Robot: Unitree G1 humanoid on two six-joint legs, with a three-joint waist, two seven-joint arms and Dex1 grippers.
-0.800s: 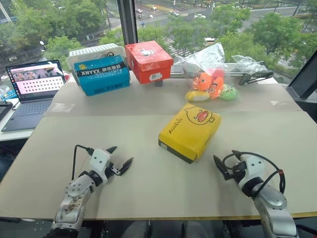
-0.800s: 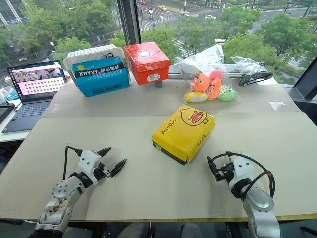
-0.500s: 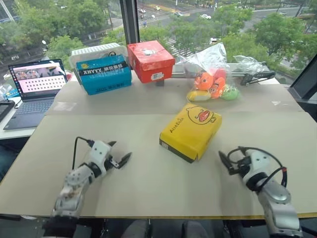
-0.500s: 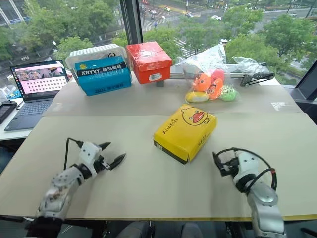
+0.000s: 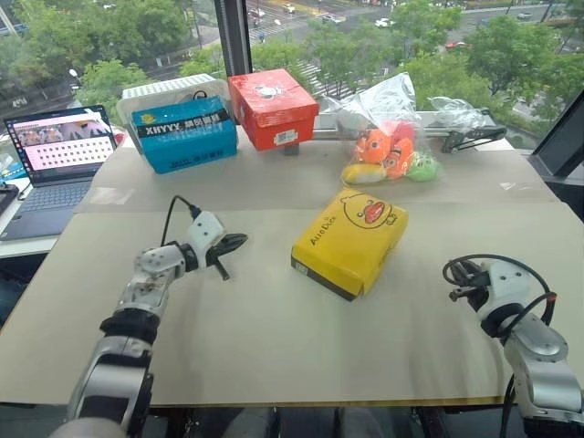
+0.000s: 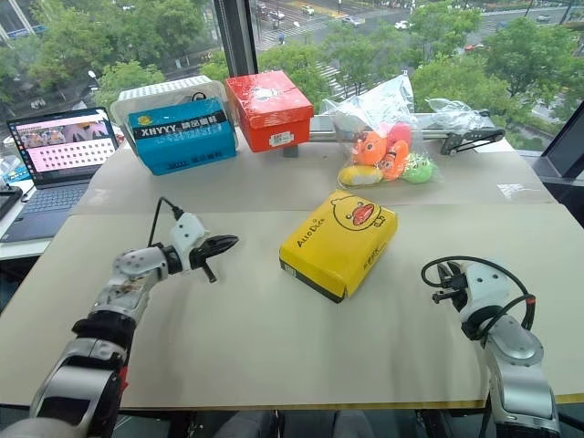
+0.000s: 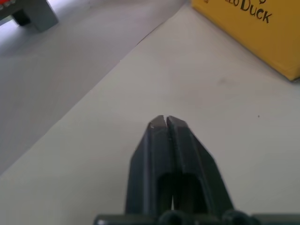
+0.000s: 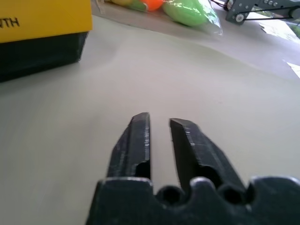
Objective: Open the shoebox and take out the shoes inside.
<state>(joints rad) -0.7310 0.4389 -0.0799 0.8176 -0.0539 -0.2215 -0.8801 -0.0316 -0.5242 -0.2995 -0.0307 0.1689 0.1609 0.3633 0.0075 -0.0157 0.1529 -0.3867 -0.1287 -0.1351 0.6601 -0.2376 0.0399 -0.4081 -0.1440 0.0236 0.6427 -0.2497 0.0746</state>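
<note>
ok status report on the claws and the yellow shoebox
Left claw shut, empty, short of the shoebox. Right claw nearly shut, empty, beside its other end. Shoebox lid on, untouched. Nothing in the way.

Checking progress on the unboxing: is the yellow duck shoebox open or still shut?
Shut. The shoebox lies flat with its yellow lid seated squarely over the black base, no white inside showing, and neither gripper touches it.
</note>
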